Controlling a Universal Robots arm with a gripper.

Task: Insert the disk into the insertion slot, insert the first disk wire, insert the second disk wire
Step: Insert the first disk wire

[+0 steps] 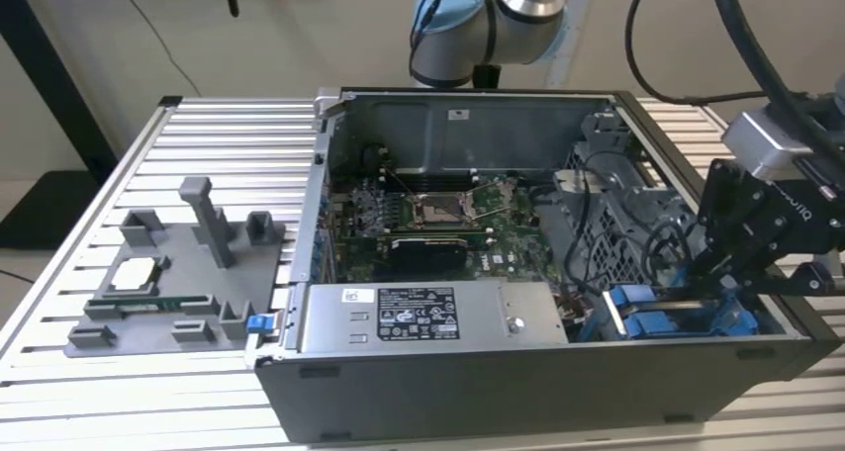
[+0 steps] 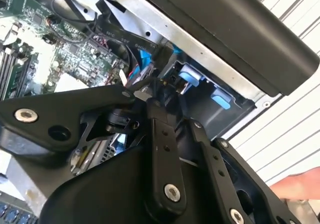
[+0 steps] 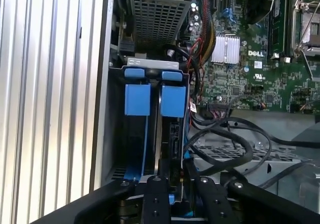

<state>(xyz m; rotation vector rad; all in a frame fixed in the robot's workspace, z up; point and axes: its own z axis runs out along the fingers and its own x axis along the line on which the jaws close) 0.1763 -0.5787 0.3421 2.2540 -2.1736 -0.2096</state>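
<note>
Where the black two-fingered metal gripper (image 3: pixel 176 185) (image 1: pixel 698 291) is placed: low in one corner of the open dark-grey steel computer case (image 1: pixel 528 397), at the exterior view's right.
Grip: the jaws are open and hold nothing.
Wire's run: a thick black wire is looped away from the gripper across a large perforated grey metal cage (image 3: pixel 260 156).
Disk (image 3: pixel 173 101): a flat silver-grey hard drive clipped in a bright blue plastic carrier frame is stood on edge inside the insertion slot (image 3: pixel 150 62), just beyond the gripper, on the side nearer the green printed motherboard (image 3: pixel 250 78).
Slot: a narrow grey sheet-metal drive bay with blue plastic fittings is set against the case wall; a second bright blue plastic carrier (image 3: pixel 137 99) is seated just beside the disk.
Power supply (image 3: pixel 160 13): a silver box with a grilled face is fixed beyond the slot.
Table (image 1: pixel 198 125): the case is carried on a ribbed aluminium top.
Tray (image 1: pixel 145 330): a grey moulded plastic fixture is laid at the exterior view's left, right beside the case; a small square silver chip (image 1: pixel 137 273) and a green memory stick (image 1: pixel 148 303) are held on it.
Arm (image 1: pixel 496 21): a silver and pale-blue jointed robot arm is seen farthest off, behind the case.
</note>
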